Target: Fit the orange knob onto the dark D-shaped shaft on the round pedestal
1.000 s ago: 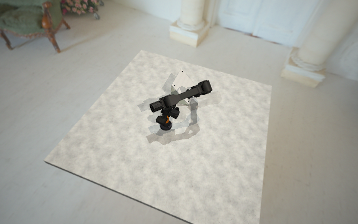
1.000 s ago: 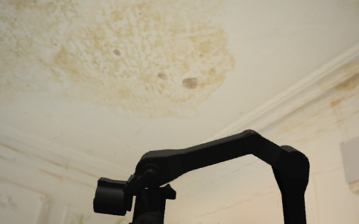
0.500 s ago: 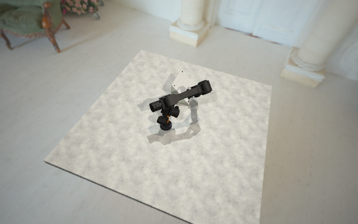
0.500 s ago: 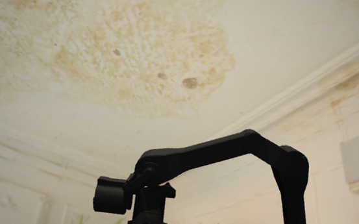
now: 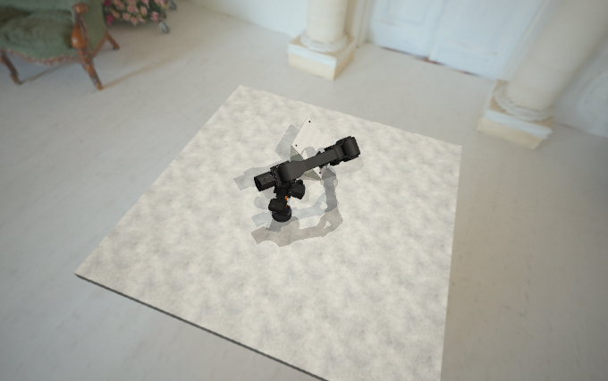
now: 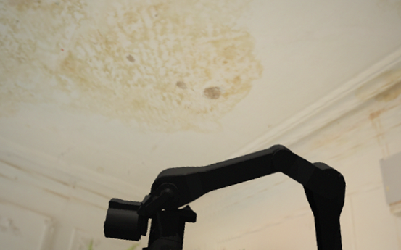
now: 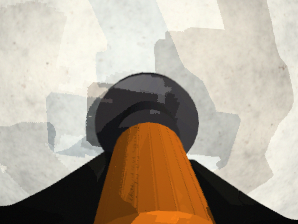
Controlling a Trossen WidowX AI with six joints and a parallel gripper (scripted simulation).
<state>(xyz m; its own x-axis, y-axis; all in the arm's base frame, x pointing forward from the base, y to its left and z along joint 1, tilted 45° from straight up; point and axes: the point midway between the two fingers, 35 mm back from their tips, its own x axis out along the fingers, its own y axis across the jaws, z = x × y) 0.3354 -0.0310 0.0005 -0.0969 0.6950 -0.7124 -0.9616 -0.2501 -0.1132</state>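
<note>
The orange knob (image 7: 150,170) stands between the fingers of my gripper (image 7: 148,163), which is shut on it. In the top view only slivers of the knob (image 5: 286,198) show between the dark parts of the gripper (image 5: 284,201). The dark round pedestal (image 7: 145,91) (image 5: 282,216) is directly beneath. In the wrist view the knob's far end overlaps the pedestal's middle, with a darker band around that end. The shaft is hidden, and so is the knob's hole. I cannot tell how far down the knob sits or whether it touches the pedestal.
The pale mottled table top (image 5: 358,269) carries overlapping arm shadows. A light angular plate (image 5: 308,134) with small dark dots lies behind the arm, partly covered by it. The arm (image 5: 318,160) (image 6: 238,173) arches over from the right. The exterior view shows no pedestal.
</note>
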